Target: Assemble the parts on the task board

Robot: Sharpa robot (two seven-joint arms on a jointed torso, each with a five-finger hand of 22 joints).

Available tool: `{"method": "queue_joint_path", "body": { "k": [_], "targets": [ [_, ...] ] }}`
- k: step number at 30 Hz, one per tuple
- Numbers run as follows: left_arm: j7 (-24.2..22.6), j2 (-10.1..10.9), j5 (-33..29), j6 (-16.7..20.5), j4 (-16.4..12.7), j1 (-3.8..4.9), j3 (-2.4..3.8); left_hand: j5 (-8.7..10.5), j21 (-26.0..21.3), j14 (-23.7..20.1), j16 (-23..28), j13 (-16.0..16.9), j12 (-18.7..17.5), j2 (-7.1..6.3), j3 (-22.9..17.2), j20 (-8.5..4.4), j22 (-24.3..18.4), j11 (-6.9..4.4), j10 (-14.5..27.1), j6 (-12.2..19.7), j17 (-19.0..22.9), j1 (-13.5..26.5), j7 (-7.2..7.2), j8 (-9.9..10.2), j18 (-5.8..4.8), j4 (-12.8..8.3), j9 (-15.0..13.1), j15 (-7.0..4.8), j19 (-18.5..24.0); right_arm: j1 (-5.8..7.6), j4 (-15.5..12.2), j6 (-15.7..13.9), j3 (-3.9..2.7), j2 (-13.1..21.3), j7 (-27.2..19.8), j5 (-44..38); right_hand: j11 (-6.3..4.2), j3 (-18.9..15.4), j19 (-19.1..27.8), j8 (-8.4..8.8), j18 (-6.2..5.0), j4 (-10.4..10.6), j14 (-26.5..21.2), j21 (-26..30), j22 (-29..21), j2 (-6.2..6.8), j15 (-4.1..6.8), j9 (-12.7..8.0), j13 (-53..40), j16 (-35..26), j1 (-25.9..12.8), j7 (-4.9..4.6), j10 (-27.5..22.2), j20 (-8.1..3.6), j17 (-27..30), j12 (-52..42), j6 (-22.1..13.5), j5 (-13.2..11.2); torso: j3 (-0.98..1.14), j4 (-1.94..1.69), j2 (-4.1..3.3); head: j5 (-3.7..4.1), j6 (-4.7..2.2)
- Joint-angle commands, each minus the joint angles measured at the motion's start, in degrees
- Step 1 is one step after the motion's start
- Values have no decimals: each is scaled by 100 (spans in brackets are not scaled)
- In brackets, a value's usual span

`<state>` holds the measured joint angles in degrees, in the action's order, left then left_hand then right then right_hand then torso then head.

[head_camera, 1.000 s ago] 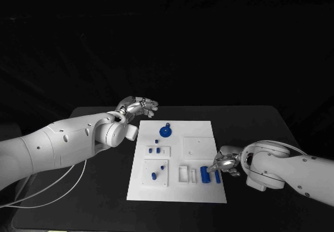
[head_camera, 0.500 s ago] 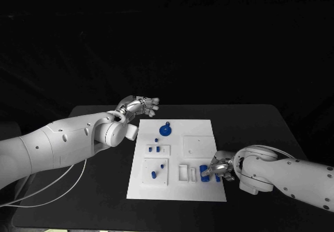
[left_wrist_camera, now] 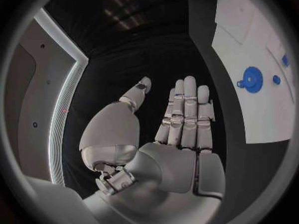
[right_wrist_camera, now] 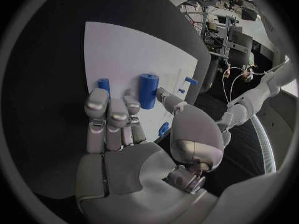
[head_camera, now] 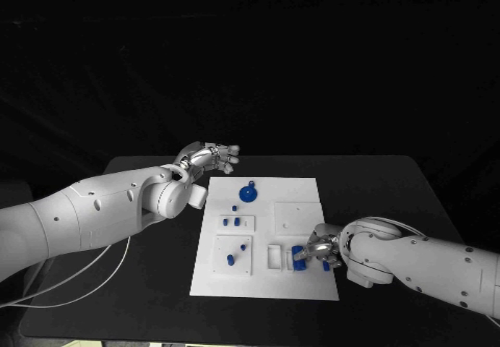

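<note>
Fingers of the right hand (head_camera: 321,249) half hide a blue cylinder (right_wrist_camera: 148,90), grip unclear; left hand (head_camera: 212,157) spread, empty.

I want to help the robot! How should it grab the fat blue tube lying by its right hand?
Probably round its upper half. The blue cylinder lies on its side on the task board, so its round sides are free. The right hand could come from its own side, thumb one side, fingers the other.

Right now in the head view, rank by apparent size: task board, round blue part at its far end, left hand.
1. task board, largest by far.
2. left hand.
3. round blue part.
The hand lies at a similar depth to the round part, so that order looks sound.
</note>
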<state>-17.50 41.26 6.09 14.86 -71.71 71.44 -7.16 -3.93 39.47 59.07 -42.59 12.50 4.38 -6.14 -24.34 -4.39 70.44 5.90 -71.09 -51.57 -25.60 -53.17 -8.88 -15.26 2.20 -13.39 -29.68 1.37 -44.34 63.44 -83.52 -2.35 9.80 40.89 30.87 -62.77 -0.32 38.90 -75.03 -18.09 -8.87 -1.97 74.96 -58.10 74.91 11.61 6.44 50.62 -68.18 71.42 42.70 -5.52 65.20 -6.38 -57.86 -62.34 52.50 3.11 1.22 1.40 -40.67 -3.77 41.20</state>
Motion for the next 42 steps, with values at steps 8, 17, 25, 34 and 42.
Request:
{"method": "queue_joint_path", "body": {
  "k": [8, 17, 25, 34, 42],
  "targets": [
    [-60, 0, -33, -102, -22, 2, 3, 20, -38, -8, 40, -9, -17, 7, 37, 26, 10, -5, 34, 25, -12, 62, -3, -13, 74, 3, 8, 19, 17, -155, 120, 73, 57, -216, -22, -51, -2, 16, 14, 16, -613, -65, -26, -57, 124, -86, 14, -1814, -18, 41, -29, -61, -61, -40, -16, -35, 68, -29, -2, 6, -1, -3, 5],
    [-41, -8, -33, -93, -29, 4, 3, 14, -41, -7, 43, -10, -17, 17, 38, 25, 12, -5, 36, 24, -16, 60, -2, -14, 76, 0, 9, 18, 15, -166, 109, 70, 80, -239, -41, 68, -10, 19, 38, -2, -613, -194, -29, -82, 124, -175, 22, -1787, -25, 37, -12, -50, -64, -36, -22, -33, 113, -25, 2, 14, 0, -11, 2],
    [-34, -10, -33, -80, -25, 4, 3, 7, -44, -5, 46, -11, -17, 30, 37, 25, 14, -5, 38, 23, -22, 55, -1, -15, 78, -5, 11, 17, 12, -166, 79, -147, 82, -163, -39, 69, -34, 106, 78, -23, -613, -533, -23, -133, 119, -480, 44, -1747, -21, 20, 64, -20, -41, -6, -25, -15, 229, -12, 7, 15, 1, -18, -2],
    [-31, -2, -33, -80, -18, 4, 3, 2, -46, -3, 48, -11, -16, 41, 37, 25, 16, -5, 38, 23, -27, 55, -1, -16, 79, -6, 12, 16, 9, -49, -287, -131, 74, 86, -14, 367, -89, 327, 91, -37, -613, -618, -9, -183, 112, -641, 87, -1764, 24, 0, -104, 33, 54, 60, -18, 31, 442, -19, 8, 21, 0, -28, -7],
    [-30, -12, -33, -88, -14, 4, 3, -2, -48, -2, 50, -11, -15, 45, 39, 25, 17, -5, 37, 21, -30, 56, -1, -18, 79, -7, 12, 17, 8, 144, -516, -228, 38, 108, -20, 639, -100, 354, 88, -15, -613, -650, -2, -207, 106, -640, 98, -1799, 41, -3, -234, 45, 94, 77, -19, 53, 506, -21, 5, 12, -3, -5, -28]
  ]
}}
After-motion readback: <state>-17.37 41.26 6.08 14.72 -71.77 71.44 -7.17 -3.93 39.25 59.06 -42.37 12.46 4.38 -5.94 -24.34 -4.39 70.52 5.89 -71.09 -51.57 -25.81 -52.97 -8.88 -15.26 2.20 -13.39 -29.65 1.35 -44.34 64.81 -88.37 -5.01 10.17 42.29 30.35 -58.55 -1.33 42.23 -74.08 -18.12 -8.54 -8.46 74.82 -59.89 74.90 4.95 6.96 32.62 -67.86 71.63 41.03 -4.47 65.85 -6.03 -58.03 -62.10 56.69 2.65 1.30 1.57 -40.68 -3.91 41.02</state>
